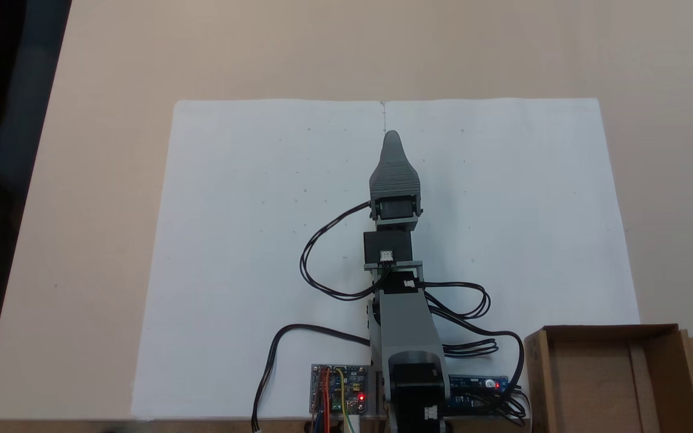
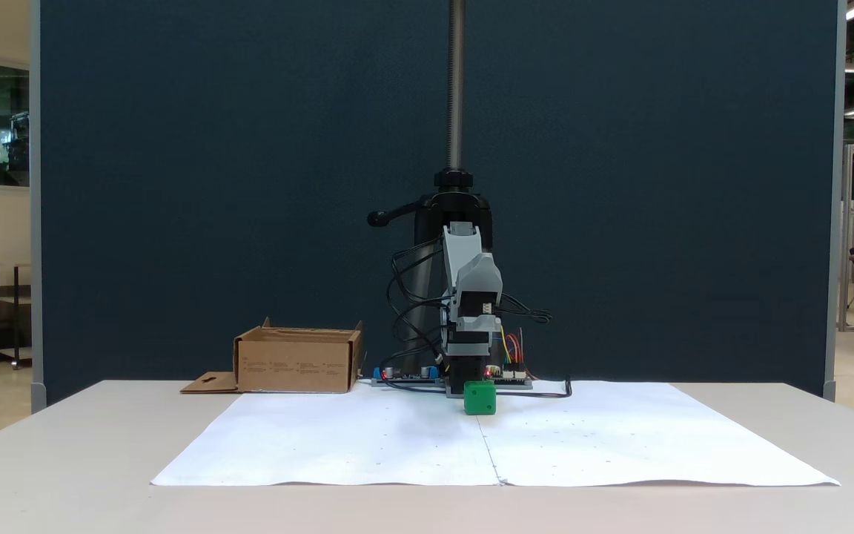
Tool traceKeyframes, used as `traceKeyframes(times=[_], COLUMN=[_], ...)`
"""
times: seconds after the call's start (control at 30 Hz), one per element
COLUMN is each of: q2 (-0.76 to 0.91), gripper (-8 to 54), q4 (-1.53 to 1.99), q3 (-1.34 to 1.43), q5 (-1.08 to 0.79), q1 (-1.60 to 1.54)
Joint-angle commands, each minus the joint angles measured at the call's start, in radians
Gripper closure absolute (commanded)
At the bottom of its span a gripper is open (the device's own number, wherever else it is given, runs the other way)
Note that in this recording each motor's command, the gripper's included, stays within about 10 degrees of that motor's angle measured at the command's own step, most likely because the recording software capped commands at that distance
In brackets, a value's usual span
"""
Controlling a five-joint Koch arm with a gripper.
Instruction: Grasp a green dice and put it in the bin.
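Note:
In a fixed view from the front, the green dice (image 2: 480, 398) sits on the white paper, right at the foot of the grey arm (image 2: 471, 289). In a fixed view from above, the gripper (image 1: 391, 137) reaches out over the middle of the paper and covers the dice. Only its top jaw shows there, so the gap between the jaws is hidden. The bin (image 1: 536, 373), a brown cardboard box with a keyhole flap, stands beside the arm's base; it is the box (image 2: 297, 363) at the left in the front view.
Two white paper sheets (image 1: 250, 240) cover the middle of the beige table (image 1: 94, 180). Circuit boards (image 1: 339, 390) and looping black cables (image 1: 322, 264) lie around the arm's base. A dark blue partition (image 2: 212, 185) and a metal stand pole (image 2: 457, 81) rise behind.

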Motion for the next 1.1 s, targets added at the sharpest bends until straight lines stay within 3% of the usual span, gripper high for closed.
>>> traceKeyframes(times=[0.0,1.07], q2=[0.100,0.101], gripper=[0.9,0.9], q4=[-0.044,-0.049], q3=[0.066,0.066], q5=[-0.083,-0.081], q1=[0.006,0.028])
